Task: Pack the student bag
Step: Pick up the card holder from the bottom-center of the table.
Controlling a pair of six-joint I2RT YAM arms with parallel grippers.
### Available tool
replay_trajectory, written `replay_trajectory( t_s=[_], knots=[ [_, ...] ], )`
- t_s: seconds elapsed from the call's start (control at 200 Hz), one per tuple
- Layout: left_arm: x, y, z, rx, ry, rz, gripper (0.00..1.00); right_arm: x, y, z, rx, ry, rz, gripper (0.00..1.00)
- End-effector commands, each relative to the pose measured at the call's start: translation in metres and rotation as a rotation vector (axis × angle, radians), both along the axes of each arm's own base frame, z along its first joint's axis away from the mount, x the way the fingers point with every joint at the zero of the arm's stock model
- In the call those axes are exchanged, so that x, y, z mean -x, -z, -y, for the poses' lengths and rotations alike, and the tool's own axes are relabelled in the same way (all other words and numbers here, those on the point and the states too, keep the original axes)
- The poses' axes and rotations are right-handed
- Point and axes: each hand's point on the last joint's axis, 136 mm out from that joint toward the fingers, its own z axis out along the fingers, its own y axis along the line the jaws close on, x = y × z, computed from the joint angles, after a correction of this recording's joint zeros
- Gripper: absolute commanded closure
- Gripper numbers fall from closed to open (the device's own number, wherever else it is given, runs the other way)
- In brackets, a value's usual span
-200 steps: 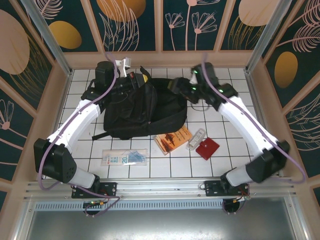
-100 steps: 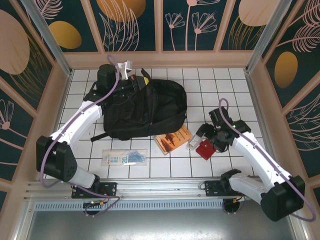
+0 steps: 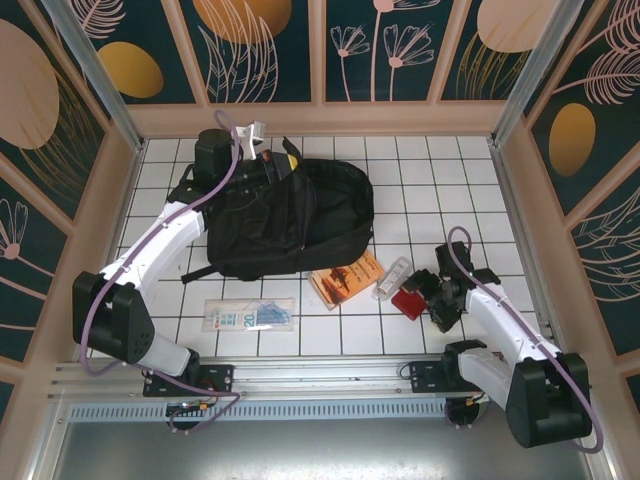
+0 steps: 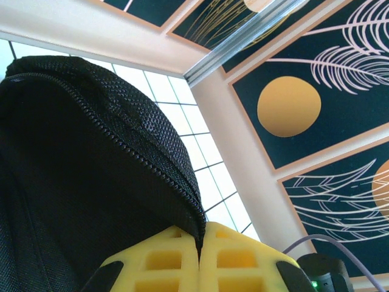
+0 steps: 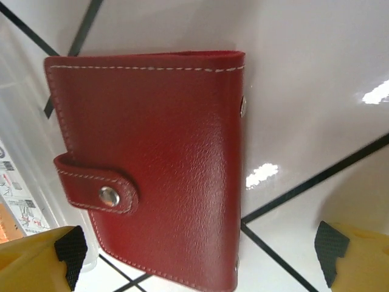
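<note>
- At the upper left of the top view, the bag point(image 3: 290, 220) lies on the counter point(image 3: 450, 180); the left jaws are clenched on the zipper edge of its mouth, and the left wrist view has the yellow pads point(image 4: 164, 261) pressed together with black fabric pinched between them.
- Lower right of the top view: the right jaws are released and wide over the wallet point(image 3: 408, 300), grasping nothing; in the right wrist view one pad point(image 5: 36, 258) sits by the wallet's lower left corner, the other well to the right over bare tile.
- Risk, as I judge it: the wallet is thin and flat on glossy tile, so closing jaws may skid it rather than lift it; it sits off-centre between the pads, so one would push first and turn it.
- Risk: the clear case point(image 3: 392, 278) lies just beside the wallet, with the book point(image 3: 345, 278) next along; a wide pad could catch the case.
- Risk: the left hold is on a narrow strip of soft fabric; if it slips, the mouth could sag shut before anything goes in.
- Surface: white square tiles with dark grout, shiny enough to glare; a pouch point(image 3: 250, 315) lies at the lower left.
- Room: wood-framed panels, dark teal with gold discs and pale leaves, on three sides; a metal rail along the bottom.
</note>
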Motion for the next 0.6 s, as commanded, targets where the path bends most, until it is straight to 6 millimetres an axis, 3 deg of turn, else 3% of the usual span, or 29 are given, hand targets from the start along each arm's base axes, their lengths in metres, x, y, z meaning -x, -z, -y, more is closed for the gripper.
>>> replay_trajectory(
  t_s=[0.0, 0.355, 0.48, 0.596],
  knots=[
    [-0.002, -0.018, -0.001, 0.008, 0.003, 0.086, 1.00, -0.020, -0.006, -0.016, -0.124, -0.029, 0.121, 0.01],
    [-0.002, -0.016, 0.000, 0.010, 0.007, 0.077, 1.00, -0.053, -0.039, -0.034, -0.251, -0.149, 0.422, 0.09],
    [-0.001, -0.017, 0.000, 0.013, 0.010, 0.076, 1.00, -0.057, -0.045, -0.034, -0.227, -0.186, 0.457, 0.12],
    [-0.001, -0.016, 0.000, 0.013, 0.010, 0.076, 1.00, -0.057, -0.050, -0.047, -0.304, -0.241, 0.503, 0.14]
  ],
)
